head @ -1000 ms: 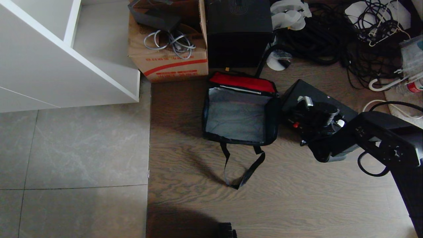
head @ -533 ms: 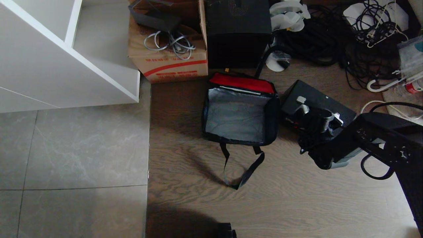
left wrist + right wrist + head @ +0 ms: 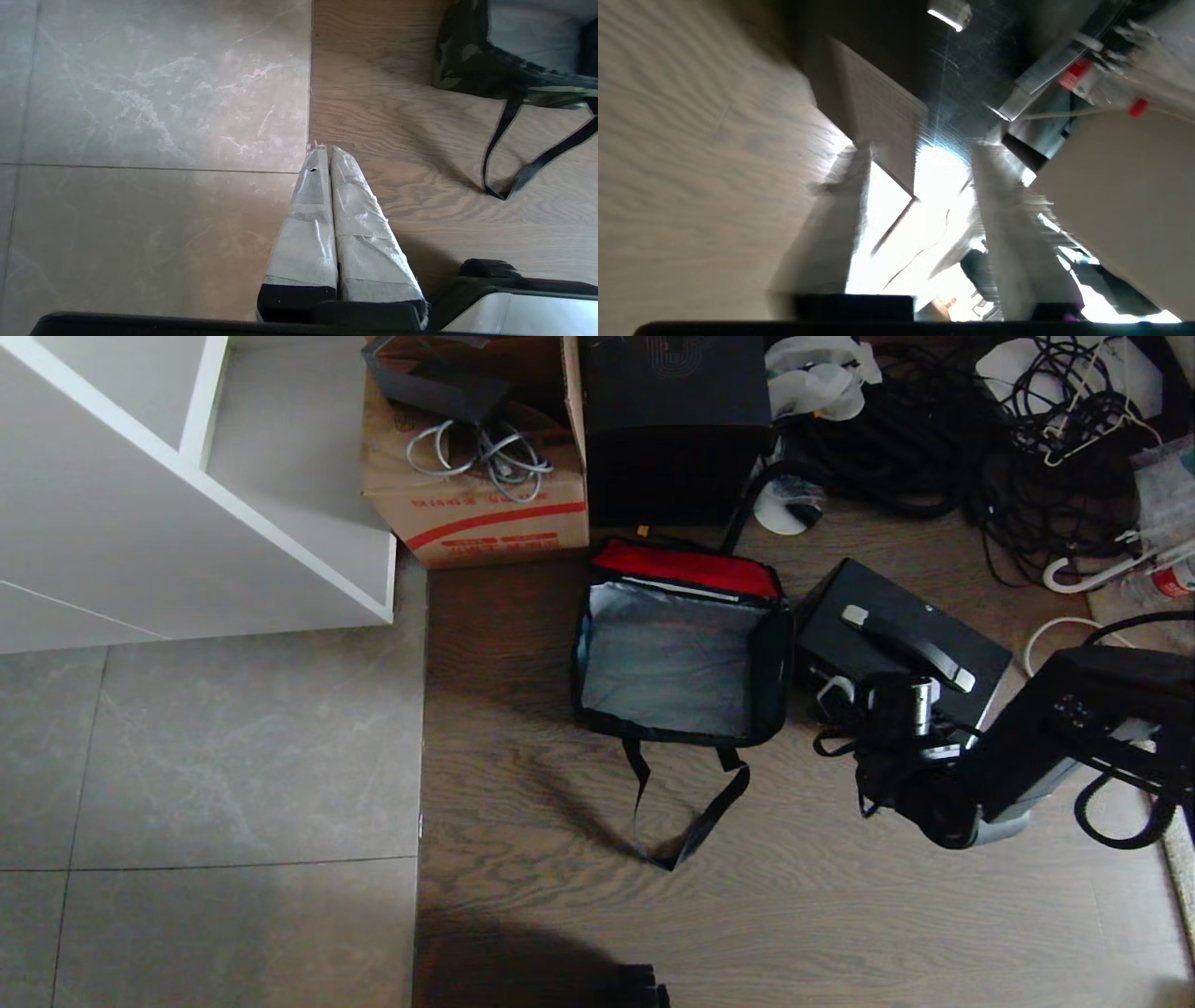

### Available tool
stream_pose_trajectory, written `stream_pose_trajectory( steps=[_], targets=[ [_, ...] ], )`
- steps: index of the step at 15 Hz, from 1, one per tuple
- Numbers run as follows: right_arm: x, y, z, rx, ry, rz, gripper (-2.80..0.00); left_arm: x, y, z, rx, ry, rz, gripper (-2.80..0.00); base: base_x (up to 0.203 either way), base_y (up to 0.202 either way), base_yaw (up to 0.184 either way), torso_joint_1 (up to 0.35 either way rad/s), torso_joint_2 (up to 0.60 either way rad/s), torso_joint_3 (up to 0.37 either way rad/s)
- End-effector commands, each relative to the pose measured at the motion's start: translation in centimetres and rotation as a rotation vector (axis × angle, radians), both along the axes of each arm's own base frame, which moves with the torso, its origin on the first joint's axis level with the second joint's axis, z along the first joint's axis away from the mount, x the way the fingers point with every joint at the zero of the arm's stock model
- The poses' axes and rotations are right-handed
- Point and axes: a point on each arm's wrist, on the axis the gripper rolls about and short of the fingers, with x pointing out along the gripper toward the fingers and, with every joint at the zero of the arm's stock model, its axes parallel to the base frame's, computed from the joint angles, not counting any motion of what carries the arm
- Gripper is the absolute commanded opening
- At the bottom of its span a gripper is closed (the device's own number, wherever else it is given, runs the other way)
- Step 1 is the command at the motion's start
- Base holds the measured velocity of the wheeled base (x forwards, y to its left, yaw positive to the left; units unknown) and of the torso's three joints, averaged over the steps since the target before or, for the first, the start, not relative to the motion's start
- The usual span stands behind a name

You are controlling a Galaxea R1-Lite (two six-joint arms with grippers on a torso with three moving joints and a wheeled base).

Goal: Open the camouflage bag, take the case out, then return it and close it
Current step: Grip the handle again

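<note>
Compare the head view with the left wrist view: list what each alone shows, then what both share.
Head view only: the case lying on the floor outside the camouflage bag, the right claw at the case's near edge, the cardboard box and the white shelf unit.

Left wrist view only: the left claw, shut, hanging over the floor and holding nothing.

Both: the open bag with its grey lining and black strap handles.

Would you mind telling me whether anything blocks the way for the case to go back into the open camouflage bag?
Nothing visible does. The case lies on the floor just right of the camouflage bag, whose top gapes open, its grey lining bare. The right gripper sits at the case's near edge, not between them.
</note>
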Motion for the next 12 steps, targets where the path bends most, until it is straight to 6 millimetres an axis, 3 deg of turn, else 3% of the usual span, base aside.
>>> stream_pose_trajectory(
  steps=[1,6,9,12],
  targets=[
    [-2.6,-0.4,2.2,0.009,-0.003,0.004,-2.8,0.1,0.0,-0.2,0.0,0.008,0.0,-2.8,0.0,0.0,0.0,0.0,0.0,0.0],
    [-7.3,-1.6,7.4,0.093,-0.039,0.085,-2.8,0.1,0.0,-0.2,0.0,0.008,-0.001,-2.8,0.0,0.0,0.0,0.0,0.0,0.0],
    [-12.4,-2.6,9.9,0.155,-0.08,0.074,-2.8,0.1,0.0,-0.2,0.0,0.008,0.001,-2.8,0.0,0.0,0.0,0.0,0.0,0.0],
    [-18.6,-3.6,11.6,0.347,-0.174,0.112,-2.8,0.1,0.0,-0.3,0.0,0.009,0.001,-2.8,0.0,0.0,0.0,0.0,0.0,0.0]
  ],
)
